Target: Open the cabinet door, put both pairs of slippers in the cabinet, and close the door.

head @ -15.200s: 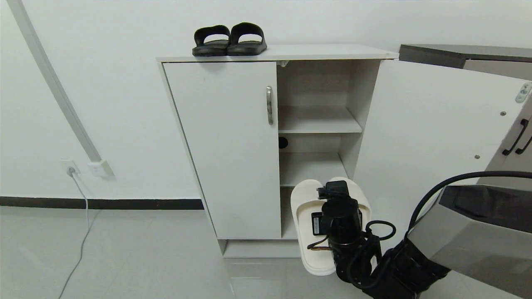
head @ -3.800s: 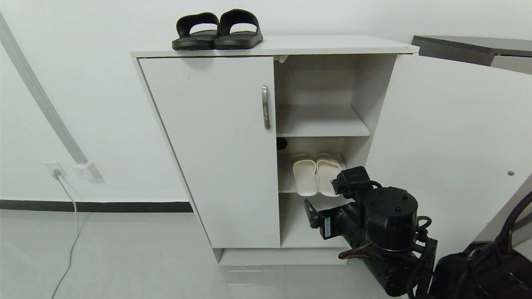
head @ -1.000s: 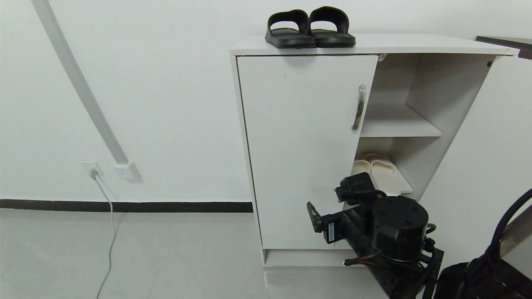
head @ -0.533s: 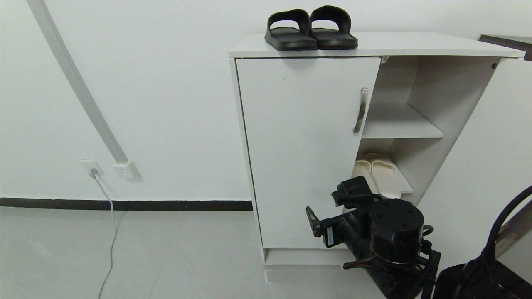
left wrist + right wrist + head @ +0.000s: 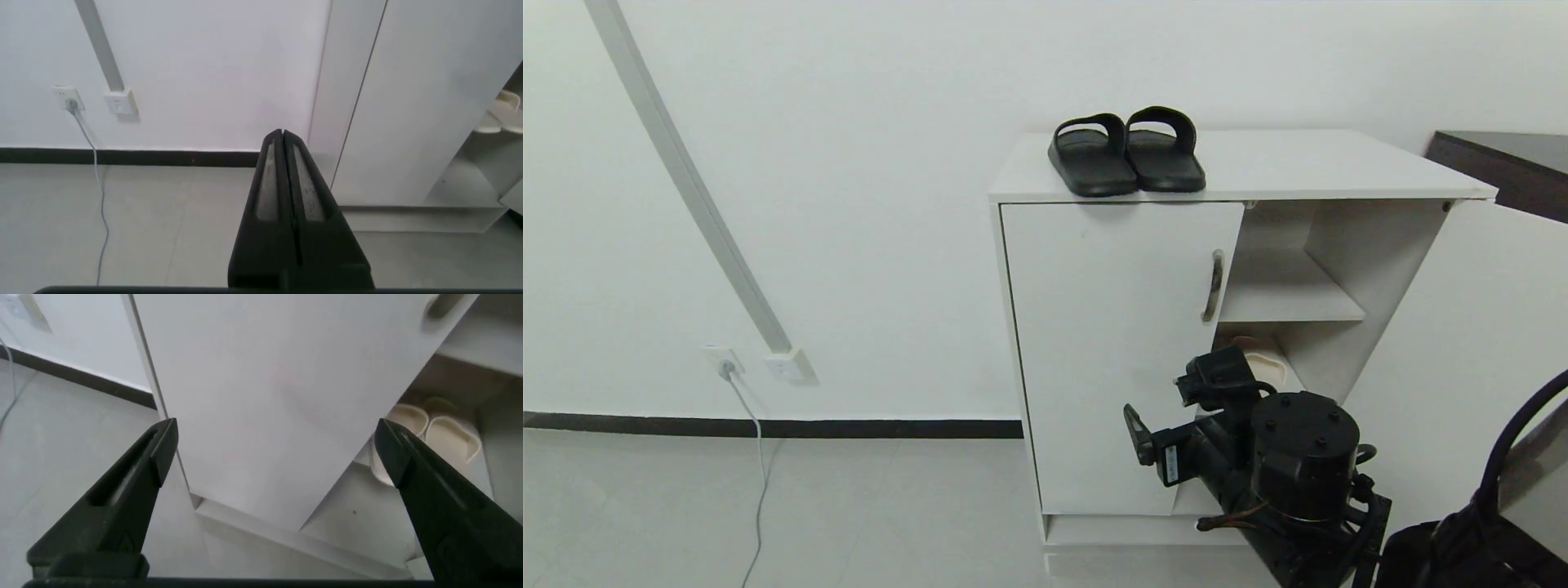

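Holding right tool [image 5: 275, 433] wide, facing closed cabinet door [image 5: 278, 376]. Pinching left tool [image 5: 283, 143] narrow. Spotting white slippers [image 5: 451, 439] inside cabinet [image 5: 1372, 245] beyond right tool, black slippers [image 5: 1127, 151] high above, on top.

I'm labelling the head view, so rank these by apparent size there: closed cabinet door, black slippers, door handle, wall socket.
1. closed cabinet door, by far the largest
2. black slippers, taken as a pair
3. door handle and wall socket: both small and too alike to rank
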